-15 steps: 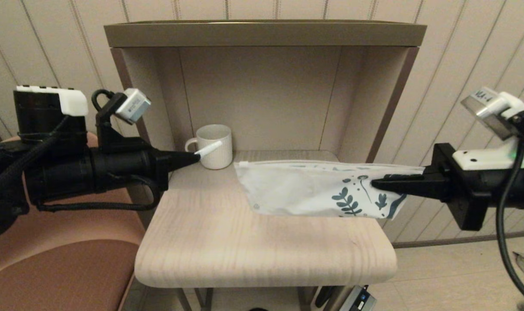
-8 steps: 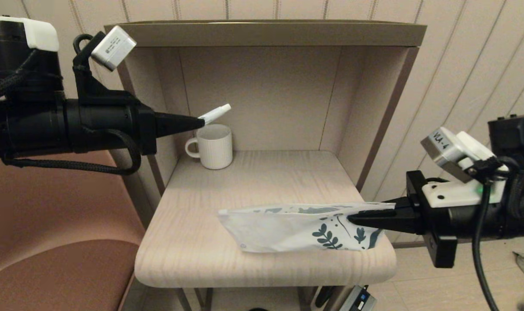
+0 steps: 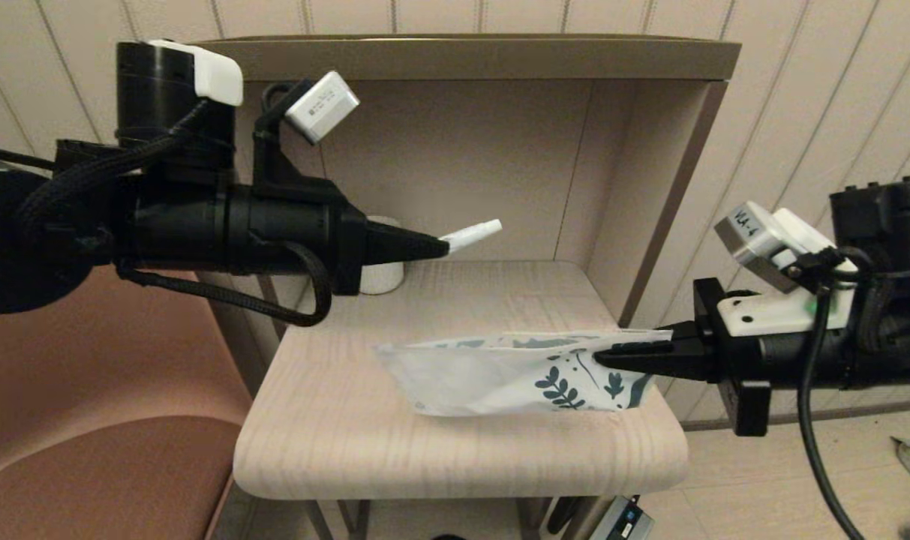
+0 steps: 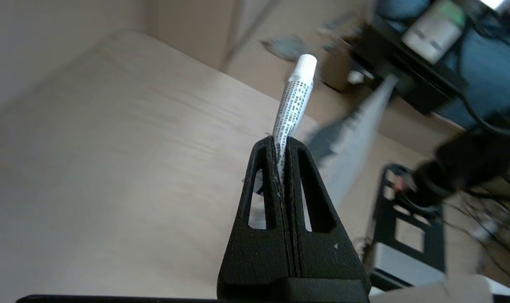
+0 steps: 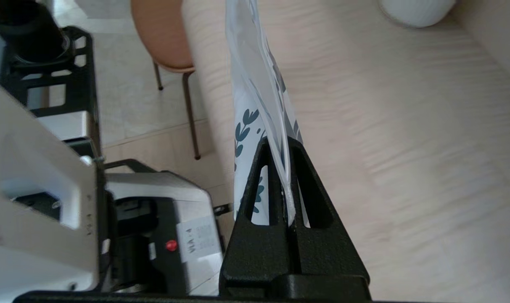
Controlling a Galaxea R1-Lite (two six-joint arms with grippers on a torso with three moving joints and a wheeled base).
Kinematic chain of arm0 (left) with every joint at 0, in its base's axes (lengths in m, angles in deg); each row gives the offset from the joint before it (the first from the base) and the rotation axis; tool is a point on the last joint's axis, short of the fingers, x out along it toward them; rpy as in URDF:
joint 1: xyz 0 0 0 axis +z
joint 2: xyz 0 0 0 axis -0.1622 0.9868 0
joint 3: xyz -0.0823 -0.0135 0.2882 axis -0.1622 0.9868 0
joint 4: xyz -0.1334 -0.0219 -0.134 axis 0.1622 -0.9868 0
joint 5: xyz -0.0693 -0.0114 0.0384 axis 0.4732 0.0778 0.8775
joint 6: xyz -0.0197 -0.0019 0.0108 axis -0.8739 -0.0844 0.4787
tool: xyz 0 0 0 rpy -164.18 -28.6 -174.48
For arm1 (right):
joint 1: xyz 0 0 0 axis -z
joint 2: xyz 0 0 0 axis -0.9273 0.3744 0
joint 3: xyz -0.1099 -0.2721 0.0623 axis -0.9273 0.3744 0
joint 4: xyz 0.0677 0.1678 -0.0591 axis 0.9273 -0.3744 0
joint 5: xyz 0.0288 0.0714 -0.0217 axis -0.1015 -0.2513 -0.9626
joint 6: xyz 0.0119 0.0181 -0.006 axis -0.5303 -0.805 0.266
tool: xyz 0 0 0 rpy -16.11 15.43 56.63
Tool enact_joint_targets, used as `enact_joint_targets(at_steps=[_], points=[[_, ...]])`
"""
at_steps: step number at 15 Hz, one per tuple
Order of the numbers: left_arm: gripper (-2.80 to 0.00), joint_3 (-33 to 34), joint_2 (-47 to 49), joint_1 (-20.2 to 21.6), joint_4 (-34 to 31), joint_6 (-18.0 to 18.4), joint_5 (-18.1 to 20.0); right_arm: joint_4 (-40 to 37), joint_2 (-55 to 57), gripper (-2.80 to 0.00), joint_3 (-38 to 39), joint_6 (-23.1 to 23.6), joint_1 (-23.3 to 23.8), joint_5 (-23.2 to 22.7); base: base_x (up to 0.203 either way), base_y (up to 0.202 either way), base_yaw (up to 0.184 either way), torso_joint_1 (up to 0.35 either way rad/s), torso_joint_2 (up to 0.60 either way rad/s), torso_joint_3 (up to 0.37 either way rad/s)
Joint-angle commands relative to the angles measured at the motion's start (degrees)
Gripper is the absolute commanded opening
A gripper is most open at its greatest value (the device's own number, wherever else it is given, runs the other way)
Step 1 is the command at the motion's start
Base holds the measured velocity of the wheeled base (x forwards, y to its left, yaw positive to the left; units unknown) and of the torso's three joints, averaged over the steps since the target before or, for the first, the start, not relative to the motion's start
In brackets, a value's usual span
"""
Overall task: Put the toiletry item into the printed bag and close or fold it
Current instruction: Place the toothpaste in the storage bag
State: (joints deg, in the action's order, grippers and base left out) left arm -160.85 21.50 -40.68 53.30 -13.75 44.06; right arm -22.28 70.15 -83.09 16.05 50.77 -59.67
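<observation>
My left gripper (image 3: 441, 244) is shut on the toiletry item (image 3: 472, 235), a slim white tube with fine dark print and a white cap (image 4: 296, 97). It hangs in the air over the middle of the table, above and to the left of the printed bag. The printed bag (image 3: 500, 373) is white with teal leaf prints at its right end. It hangs in the air over the table's front middle and right part. My right gripper (image 3: 599, 358) is shut on the bag's upper rim at the leaf end (image 5: 261, 105).
A white ribbed mug (image 3: 383, 276) stands at the back left of the light wood table (image 3: 424, 457), mostly hidden behind my left arm. The table sits inside a beige alcove with side walls (image 3: 650, 195). A brown chair seat (image 3: 102, 465) lies to the left.
My left gripper has carried the tube up and then to the right, from beside the mug to over the table's middle. My right gripper brought the bag down toward the front, then lifted slightly.
</observation>
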Motion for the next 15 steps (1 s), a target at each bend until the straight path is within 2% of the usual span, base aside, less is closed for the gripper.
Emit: enact_joint_targets(at_steps=[1, 6, 9, 15], points=[[-2.80, -0.37, 1.51, -1.78, 0.07, 0.11, 1.03, 0.60, 2.67, -2.80, -1.89, 0.25, 0.78, -0.41, 0.000, 0.000, 0.000, 0.000, 0.00, 0.000], [-2.80, -0.14, 1.57, -3.20, 0.04, 0.28, 2.78, 2.28, 4.55, -2.80, -2.72, 0.26, 0.89, -0.54, 0.000, 0.000, 0.000, 0.000, 0.00, 0.000], [-2.80, 0.97, 3.16, -3.27, 0.34, 0.28, 6.23, 2.19, 4.79, -2.80, -3.77, 0.17, 0.89, -0.69, 0.000, 0.000, 0.000, 0.000, 0.00, 0.000], [-2.80, 2.00, 4.72, -3.63, 0.43, 0.46, 7.54, 2.10, 4.79, -2.80, -5.27, -0.01, 0.89, -0.87, 0.000, 0.000, 0.000, 0.000, 0.00, 0.000]])
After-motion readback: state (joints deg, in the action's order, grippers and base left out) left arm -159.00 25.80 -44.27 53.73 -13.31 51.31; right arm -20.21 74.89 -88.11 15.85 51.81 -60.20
